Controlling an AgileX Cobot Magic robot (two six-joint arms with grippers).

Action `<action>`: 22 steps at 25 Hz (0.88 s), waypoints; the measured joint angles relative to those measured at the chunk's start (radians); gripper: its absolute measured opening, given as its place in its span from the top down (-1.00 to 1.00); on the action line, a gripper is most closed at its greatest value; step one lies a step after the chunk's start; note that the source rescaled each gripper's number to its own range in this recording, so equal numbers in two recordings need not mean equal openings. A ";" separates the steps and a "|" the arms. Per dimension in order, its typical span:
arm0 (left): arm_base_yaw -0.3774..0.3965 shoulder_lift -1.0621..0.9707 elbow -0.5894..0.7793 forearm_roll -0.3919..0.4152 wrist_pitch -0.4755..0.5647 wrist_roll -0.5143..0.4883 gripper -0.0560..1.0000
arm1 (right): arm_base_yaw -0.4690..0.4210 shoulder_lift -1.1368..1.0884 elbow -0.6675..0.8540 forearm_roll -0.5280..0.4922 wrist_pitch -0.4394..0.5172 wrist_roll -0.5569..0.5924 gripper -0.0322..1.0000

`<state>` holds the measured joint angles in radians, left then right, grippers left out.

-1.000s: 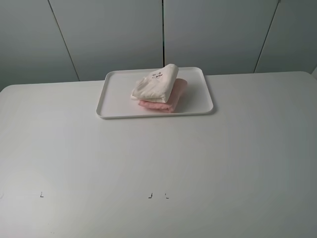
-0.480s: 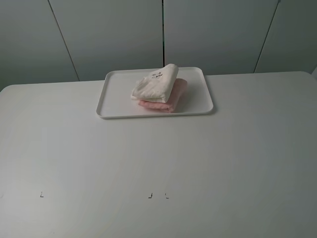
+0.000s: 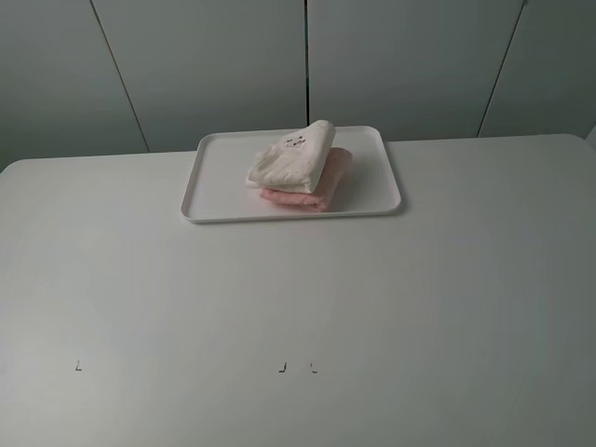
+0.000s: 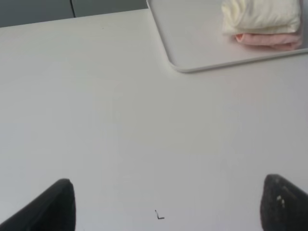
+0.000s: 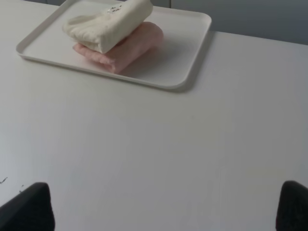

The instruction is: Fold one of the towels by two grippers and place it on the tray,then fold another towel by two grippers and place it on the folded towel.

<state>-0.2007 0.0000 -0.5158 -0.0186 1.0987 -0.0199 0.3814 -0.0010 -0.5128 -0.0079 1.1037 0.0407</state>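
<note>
Resting on the far part of the table (image 3: 298,317), the white tray (image 3: 214,186) carries both folded towels in one stack. The pink towel (image 3: 321,191) lies at the bottom, directly on the tray floor. The cream towel (image 3: 291,160) lies on top of it, overhanging toward the left and tilted up at its far right end.

Exterior high view: no arm or gripper appears. A small dark printed motif shows on the cream towel's upper face. Small dark marks (image 3: 281,368) sit on the near part of the table, well apart from the tray.

Left wrist view: the left gripper (image 4: 166,204) shows only two dark fingers (image 4: 57,204) at the frame edges, spread wide with bare table between them and nothing held. One L-shaped mark lies between the fingers. The tray's near left corner and the stack's end face are seen, the tray well apart from the fingers.

Right wrist view: the right gripper (image 5: 166,207) likewise has its fingers (image 5: 29,207) spread wide over bare table, empty. The stack is seen from the near right side; the pink towel's rolled fold is plainer in this view than in the exterior high view.
</note>
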 joint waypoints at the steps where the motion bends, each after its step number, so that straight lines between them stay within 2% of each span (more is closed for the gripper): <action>1: 0.000 0.000 0.000 0.000 -0.004 0.002 -0.99 | 0.000 0.000 0.000 0.000 -0.002 0.000 -1.00; 22: 0.000 0.000 0.004 -0.003 -0.010 0.006 -0.99 | 0.000 0.000 0.000 0.000 -0.006 -0.004 -1.00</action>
<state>-0.2007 0.0000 -0.5117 -0.0211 1.0888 -0.0136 0.3814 -0.0010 -0.5128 -0.0079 1.0974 0.0369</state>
